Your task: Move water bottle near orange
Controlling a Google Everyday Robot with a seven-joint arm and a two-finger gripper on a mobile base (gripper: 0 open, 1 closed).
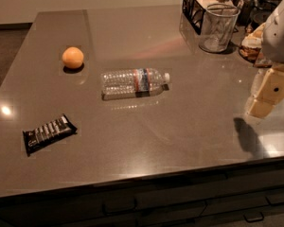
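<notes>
The water bottle (134, 82), clear ribbed plastic with a white cap and a red, white and blue label band, lies on its side in the middle of the grey counter (180, 126), cap pointing right. The orange (73, 57) sits to its upper left, a short gap away. My gripper (264, 98) hangs at the right edge of the view, well to the right of the bottle and above the counter, holding nothing that I can see.
A dark snack bar wrapper (49, 133) lies at the front left. A clear glass cup (218, 27) and a black wire basket (199, 6) stand at the back right, with more items behind them. The counter's front edge runs along the bottom.
</notes>
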